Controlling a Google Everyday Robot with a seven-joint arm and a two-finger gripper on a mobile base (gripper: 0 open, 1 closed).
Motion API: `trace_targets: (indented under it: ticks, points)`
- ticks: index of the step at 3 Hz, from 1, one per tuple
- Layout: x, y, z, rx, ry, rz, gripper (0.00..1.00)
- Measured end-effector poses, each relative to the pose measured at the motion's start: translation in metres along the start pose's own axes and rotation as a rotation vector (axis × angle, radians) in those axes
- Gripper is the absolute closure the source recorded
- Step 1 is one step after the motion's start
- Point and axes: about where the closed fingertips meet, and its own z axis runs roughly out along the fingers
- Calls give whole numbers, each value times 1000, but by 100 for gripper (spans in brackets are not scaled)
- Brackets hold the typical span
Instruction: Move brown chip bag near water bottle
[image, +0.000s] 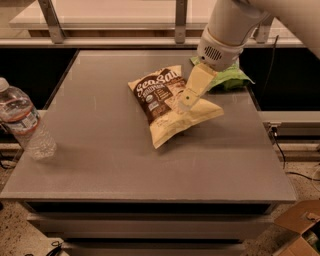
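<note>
The brown chip bag (165, 112), cream-yellow with a dark brown panel and white "Sea Salt" lettering, lies flat near the middle of the grey table (100, 165). The water bottle (24, 120), clear with a white cap and a pale label, stands at the table's left edge, well apart from the bag. My gripper (186, 101) hangs from the white arm (227, 30) at the upper right and is down over the upper right part of the bag, some way above its surface.
A green chip bag (231, 78) lies at the table's back right, partly behind my arm. A railing with metal posts (181, 20) runs behind the table. A cardboard box (299, 227) sits on the floor at the lower right.
</note>
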Motion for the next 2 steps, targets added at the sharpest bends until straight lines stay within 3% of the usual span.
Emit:
trace_targets:
  ticks: [2]
  points:
    - [-22,-4,32,-42,22,60,0]
